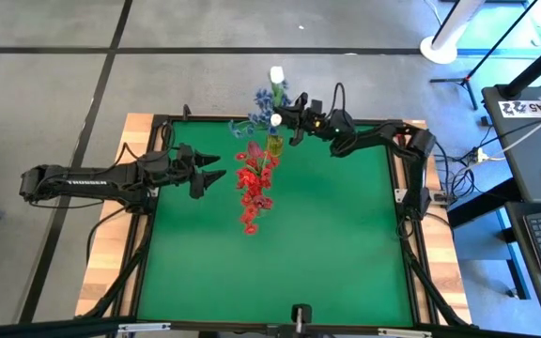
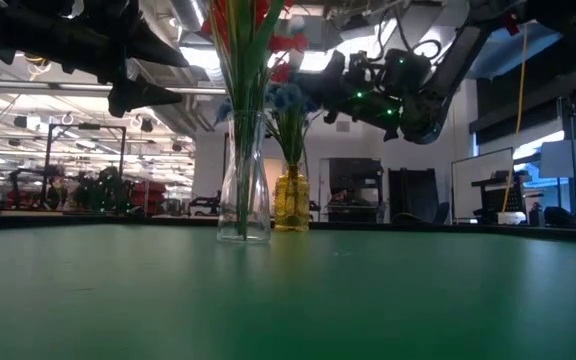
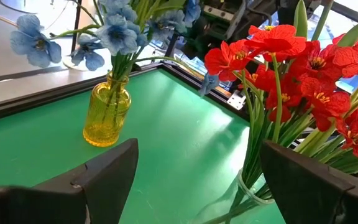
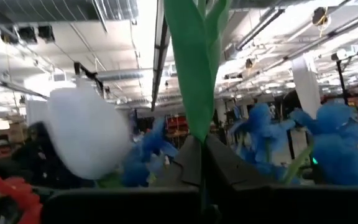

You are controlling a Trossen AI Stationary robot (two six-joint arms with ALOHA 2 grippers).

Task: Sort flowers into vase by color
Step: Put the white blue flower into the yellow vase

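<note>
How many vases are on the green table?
2. A clear vase with red flowers stands nearer the table's middle, and a yellow vase with blue flowers stands behind it by the far edge. None seems hidden.

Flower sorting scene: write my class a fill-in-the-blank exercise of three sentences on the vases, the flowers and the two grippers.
1. The blue flowers stand in the ____ glass vase.
2. The clear vase holds the ____ flowers.
3. The right gripper is shut on a flower's green ____, while the left gripper is open beside the clear vase.

Missing words: yellow; red; stem
</note>
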